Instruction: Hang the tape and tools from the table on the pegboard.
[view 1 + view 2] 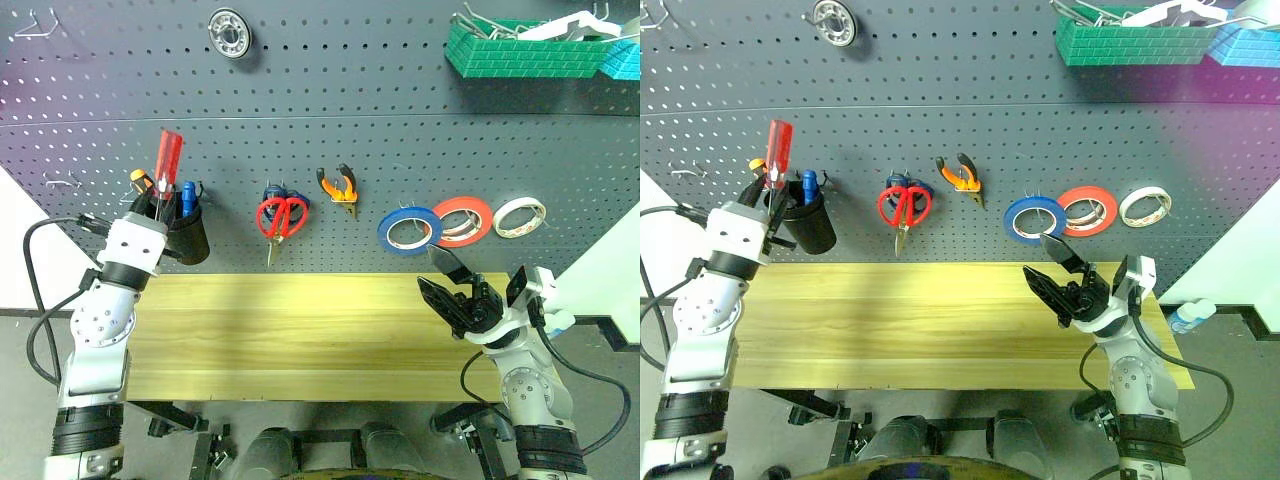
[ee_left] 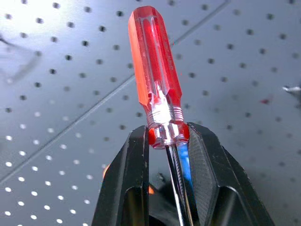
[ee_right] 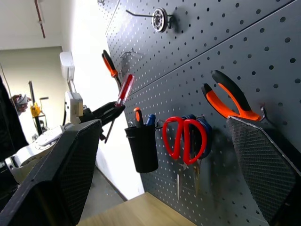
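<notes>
Black two-fingered left gripper (image 2: 167, 141) clamps slim screwdriver with clear red handle (image 2: 155, 70) at its collar, above black cup (image 1: 187, 235) on dark grey pegboard (image 1: 350, 110); light, stiff, likely slippery plastic; right gripper (image 1: 470, 290) open, empty.

Pegboard (image 3: 282, 61): red-handled scissors (image 3: 184, 139) and orange-black pliers (image 3: 231, 99) hung on hooks, black cup (image 3: 142, 147) beside. Left gripper (image 3: 109, 113) clamps red-handled screwdriver (image 3: 123, 94).
</notes>
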You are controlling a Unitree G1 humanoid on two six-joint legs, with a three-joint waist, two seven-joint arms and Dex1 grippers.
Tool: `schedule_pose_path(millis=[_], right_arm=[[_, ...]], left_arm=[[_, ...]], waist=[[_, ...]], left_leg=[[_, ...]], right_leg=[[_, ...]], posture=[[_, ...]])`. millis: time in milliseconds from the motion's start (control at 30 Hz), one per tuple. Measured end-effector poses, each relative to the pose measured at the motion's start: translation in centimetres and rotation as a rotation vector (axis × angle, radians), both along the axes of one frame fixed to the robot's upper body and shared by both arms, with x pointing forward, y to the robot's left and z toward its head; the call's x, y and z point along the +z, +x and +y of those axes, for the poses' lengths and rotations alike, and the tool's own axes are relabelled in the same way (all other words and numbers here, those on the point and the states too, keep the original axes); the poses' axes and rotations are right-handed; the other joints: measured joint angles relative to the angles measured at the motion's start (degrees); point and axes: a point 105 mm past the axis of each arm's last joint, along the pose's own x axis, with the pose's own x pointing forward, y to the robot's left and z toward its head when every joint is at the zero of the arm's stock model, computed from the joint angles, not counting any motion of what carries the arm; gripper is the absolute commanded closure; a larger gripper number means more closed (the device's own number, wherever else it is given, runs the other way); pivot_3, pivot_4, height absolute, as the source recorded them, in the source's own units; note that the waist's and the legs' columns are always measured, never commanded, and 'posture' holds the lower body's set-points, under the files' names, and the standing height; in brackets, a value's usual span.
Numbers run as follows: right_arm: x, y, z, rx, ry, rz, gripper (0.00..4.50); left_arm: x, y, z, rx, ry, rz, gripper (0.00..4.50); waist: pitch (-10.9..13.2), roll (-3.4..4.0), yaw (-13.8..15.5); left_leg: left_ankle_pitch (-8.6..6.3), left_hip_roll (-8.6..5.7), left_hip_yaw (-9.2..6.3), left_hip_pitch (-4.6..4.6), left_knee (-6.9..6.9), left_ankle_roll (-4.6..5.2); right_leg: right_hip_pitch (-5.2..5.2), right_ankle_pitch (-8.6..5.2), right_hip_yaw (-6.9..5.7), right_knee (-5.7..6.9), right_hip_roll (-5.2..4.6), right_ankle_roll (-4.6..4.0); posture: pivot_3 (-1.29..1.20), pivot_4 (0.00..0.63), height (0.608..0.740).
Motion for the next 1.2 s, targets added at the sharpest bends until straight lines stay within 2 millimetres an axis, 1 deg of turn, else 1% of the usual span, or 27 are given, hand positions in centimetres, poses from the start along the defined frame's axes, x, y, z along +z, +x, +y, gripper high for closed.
schedule_pose_path(millis=[133, 233, 433, 567, 767, 1000, 1200], right_arm=[[0.0, -0.1, 0.0, 0.000, -0.004, -0.002, 0.00], [-0.1, -0.2, 0.0, 0.002, -0.010, -0.002, 0.00], [-0.4, -0.4, 0.0, 0.002, -0.022, 0.003, 0.00], [-0.5, -0.5, 0.0, -0.001, -0.030, -0.004, 0.00], [-0.9, -0.7, -0.1, -0.007, -0.047, 0.007, 0.00], [-1.5, -1.2, -0.2, -0.004, -0.105, 0.008, 0.00], [-1.7, -1.3, -0.3, 0.005, -0.124, 0.007, 0.00]], left_arm=[[1.1, 0.4, 0.8, 0.019, -0.016, -0.023, 3.69], [1.7, 1.0, 0.9, 0.018, -0.020, -0.035, 3.69], [4.1, 2.4, 1.0, 0.004, -0.020, -0.089, 3.69], [4.6, 3.0, 1.1, -0.003, -0.027, -0.104, 3.69], [4.2, 3.7, 1.6, -0.005, -0.051, -0.110, 3.69], [2.2, 4.2, 2.3, -0.007, -0.106, -0.080, 3.69], [1.4, 4.7, 2.4, -0.012, -0.116, -0.069, 3.69]], waist=[[-0.01, -0.01, -0.06], [-0.03, -0.04, -0.04], [-0.07, -0.08, -0.08], [-0.08, -0.09, -0.24], [-0.10, -0.12, -0.19], [-0.16, -0.20, -0.23], [-0.23, -0.29, -0.21]], left_leg=[[0.00, 0.00, 0.01, -0.01, 0.00, 0.00], [0.00, 0.00, 0.00, -0.01, 0.00, 0.00], [0.01, 0.00, 0.01, 0.00, 0.00, -0.01], [0.01, 0.00, 0.01, -0.02, 0.00, -0.02], [0.02, 0.00, 0.01, -0.01, 0.01, -0.03], [0.02, 0.00, 0.02, -0.01, 0.02, -0.03], [0.02, 0.00, 0.01, -0.01, 0.04, -0.04]], right_leg=[[-0.01, 0.00, 0.01, 0.00, 0.00, 0.00], [-0.01, 0.00, 0.00, 0.00, 0.01, 0.00], [-0.01, 0.00, 0.01, 0.01, 0.02, 0.00], [-0.07, 0.00, 0.02, 0.03, 0.04, 0.00], [-0.06, 0.00, 0.02, 0.07, 0.03, 0.00], [-0.07, 0.00, 0.03, 0.09, 0.03, 0.00], [-0.07, 0.01, 0.02, 0.10, 0.03, 0.00]], posture=[[-0.06, 0.000, 0.734], [-0.06, 0.000, 0.734], [-0.07, 0.000, 0.734], [-0.08, 0.000, 0.734], [-0.09, 0.000, 0.734], [-0.09, 0.000, 0.734], [-0.09, 0.000, 0.734]])
